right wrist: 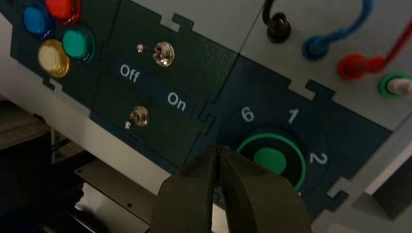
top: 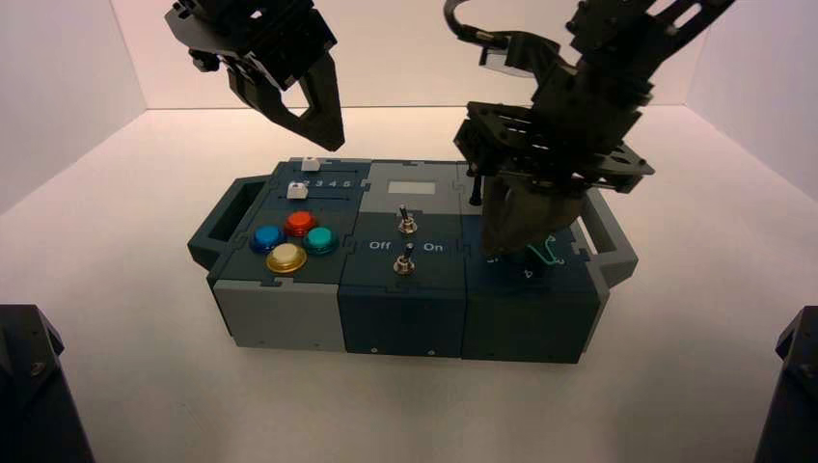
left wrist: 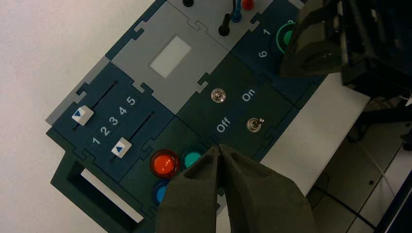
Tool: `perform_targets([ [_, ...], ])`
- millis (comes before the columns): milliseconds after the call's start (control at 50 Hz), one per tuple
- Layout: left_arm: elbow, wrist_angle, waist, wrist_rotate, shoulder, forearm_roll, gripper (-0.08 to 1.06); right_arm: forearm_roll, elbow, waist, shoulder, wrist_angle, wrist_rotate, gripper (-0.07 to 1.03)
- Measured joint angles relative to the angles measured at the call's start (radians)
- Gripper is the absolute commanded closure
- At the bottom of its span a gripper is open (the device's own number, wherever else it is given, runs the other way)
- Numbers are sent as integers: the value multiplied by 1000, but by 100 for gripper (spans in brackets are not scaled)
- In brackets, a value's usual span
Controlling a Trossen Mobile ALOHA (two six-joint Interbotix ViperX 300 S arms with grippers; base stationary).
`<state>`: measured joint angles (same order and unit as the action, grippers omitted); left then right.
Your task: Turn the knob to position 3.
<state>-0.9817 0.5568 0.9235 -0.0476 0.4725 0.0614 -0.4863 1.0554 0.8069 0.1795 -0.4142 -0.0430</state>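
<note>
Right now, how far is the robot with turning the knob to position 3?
Done: the right gripper has reached the box's right end, low over the green knob. In hand: its fingers are shut beside the knob, not around it, so no grip shows. Left: grasping and turning; only numerals 6, 1 and 2 appear in the right wrist view, and the knob's pointer cannot be read. The left gripper waits shut above the sliders.

Right gripper (top: 526, 227) hides the knob (right wrist: 270, 160); numeral 3 seemingly covered.
</note>
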Motion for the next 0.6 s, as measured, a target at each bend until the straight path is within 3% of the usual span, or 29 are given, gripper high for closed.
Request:
perform_targets([
  [600,-8,0,0,0,17,0,101,-3,31,2,38,-32,-12,99],
])
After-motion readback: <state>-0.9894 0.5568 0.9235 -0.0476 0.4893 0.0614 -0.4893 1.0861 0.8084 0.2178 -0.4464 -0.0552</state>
